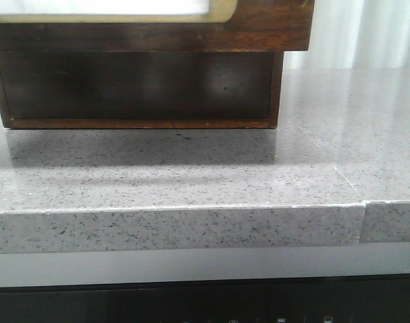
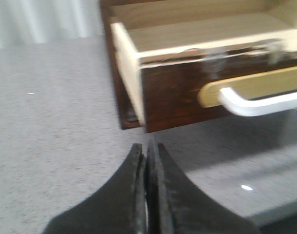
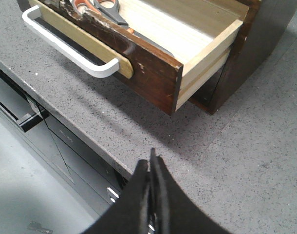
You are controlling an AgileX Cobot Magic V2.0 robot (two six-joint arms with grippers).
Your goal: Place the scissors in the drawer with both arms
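Scissors [image 3: 102, 10] lie inside the open drawer [image 3: 153, 73], ahead of the empty, closed right gripper [image 3: 152, 168]; left gripper [image 2: 147, 161] likewise closed, empty.

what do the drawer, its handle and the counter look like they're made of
The drawer looks like wood: a dark brown glossy front, chipped and scratched along the top edge, with pale unfinished-looking sides and floor. Its handle is a smooth white bar, probably painted metal or plastic, on a cream backing strip. The counter appears to be grey speckled stone or composite, polished enough to reflect.
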